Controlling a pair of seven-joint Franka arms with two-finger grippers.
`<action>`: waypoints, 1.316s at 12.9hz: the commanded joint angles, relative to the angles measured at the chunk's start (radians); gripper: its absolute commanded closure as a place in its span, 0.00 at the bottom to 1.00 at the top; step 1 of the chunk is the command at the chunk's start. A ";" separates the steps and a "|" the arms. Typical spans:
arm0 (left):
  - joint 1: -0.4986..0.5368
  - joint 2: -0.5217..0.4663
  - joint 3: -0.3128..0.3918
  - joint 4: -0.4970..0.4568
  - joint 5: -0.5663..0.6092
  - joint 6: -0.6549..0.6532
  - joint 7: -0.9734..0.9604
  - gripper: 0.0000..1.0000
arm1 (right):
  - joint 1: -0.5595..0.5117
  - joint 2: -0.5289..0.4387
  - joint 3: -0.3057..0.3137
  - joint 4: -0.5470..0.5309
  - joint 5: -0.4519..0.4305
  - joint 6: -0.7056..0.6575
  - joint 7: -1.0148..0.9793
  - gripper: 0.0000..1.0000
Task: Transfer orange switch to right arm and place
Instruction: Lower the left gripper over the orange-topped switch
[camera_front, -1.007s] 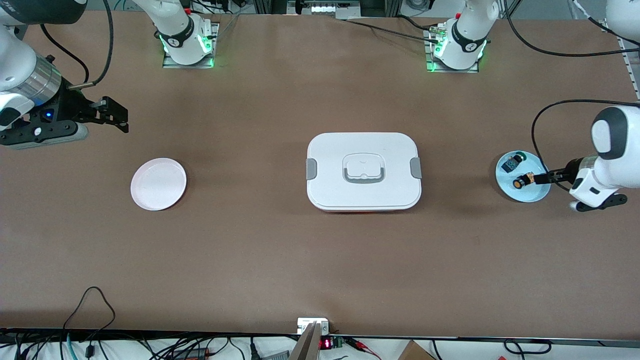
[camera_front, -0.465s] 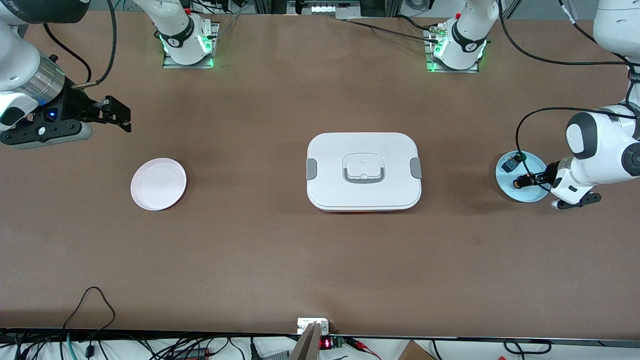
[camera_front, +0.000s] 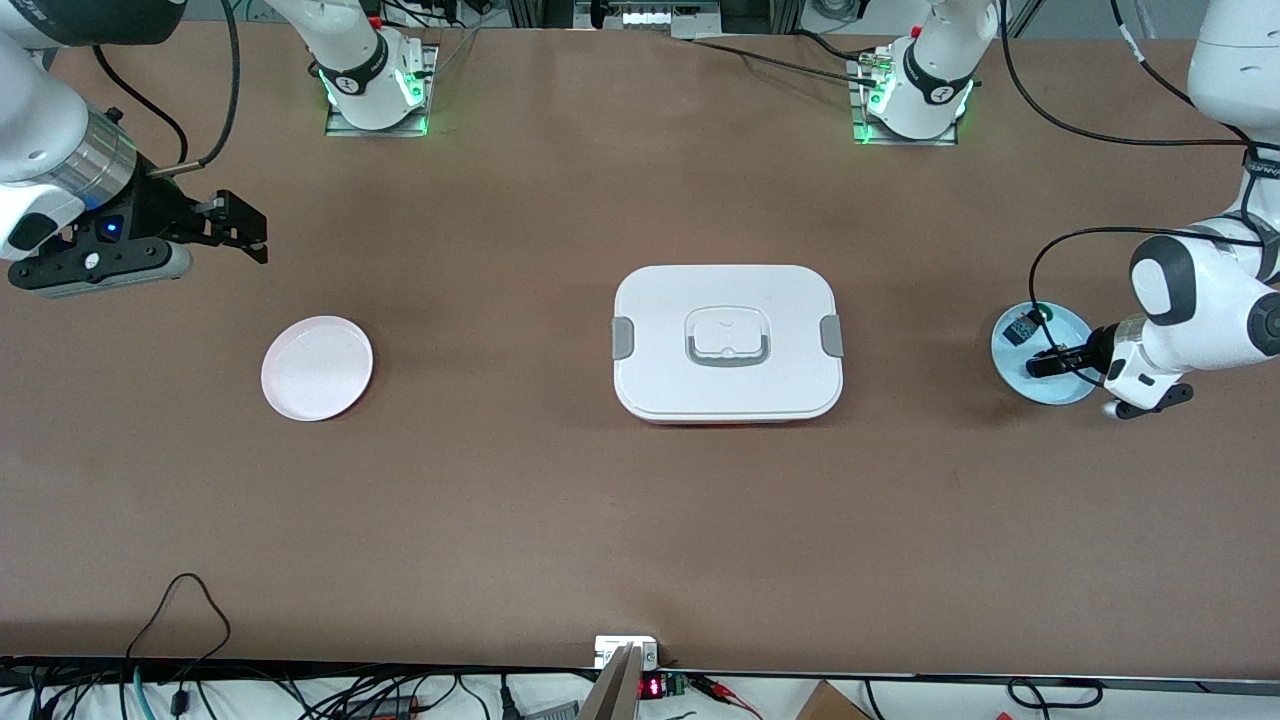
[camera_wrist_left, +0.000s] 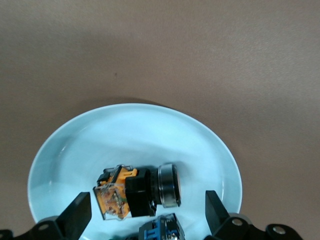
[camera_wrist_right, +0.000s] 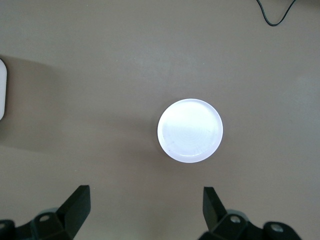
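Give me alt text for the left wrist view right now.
The orange switch lies on its side in a light blue plate on the brown table, between the left gripper's open fingers. A blue switch sits beside it.

left hand (camera_front: 1040, 366) open, right hand (camera_front: 240, 232) open

A brown table (camera_front: 560, 520) fills the view, black cables (camera_front: 180, 640) trailing along its near edge.

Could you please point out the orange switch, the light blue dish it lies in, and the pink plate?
orange switch (camera_wrist_left: 131, 192), left wrist view, on its black body.
light blue dish (camera_wrist_left: 125, 132), left wrist view, on bare inner surface.
pink plate (camera_front: 317, 367), front view, on its centre.
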 joint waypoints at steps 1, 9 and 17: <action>0.015 0.012 -0.011 0.001 -0.024 0.037 0.045 0.00 | -0.004 -0.004 0.007 0.014 0.003 -0.016 0.009 0.00; 0.038 0.040 -0.012 0.003 -0.032 0.052 0.067 0.00 | -0.004 -0.004 0.007 0.014 0.004 -0.010 0.009 0.00; 0.032 0.034 -0.019 0.024 -0.055 0.059 0.067 0.05 | -0.004 -0.004 0.007 0.014 0.004 -0.008 0.009 0.00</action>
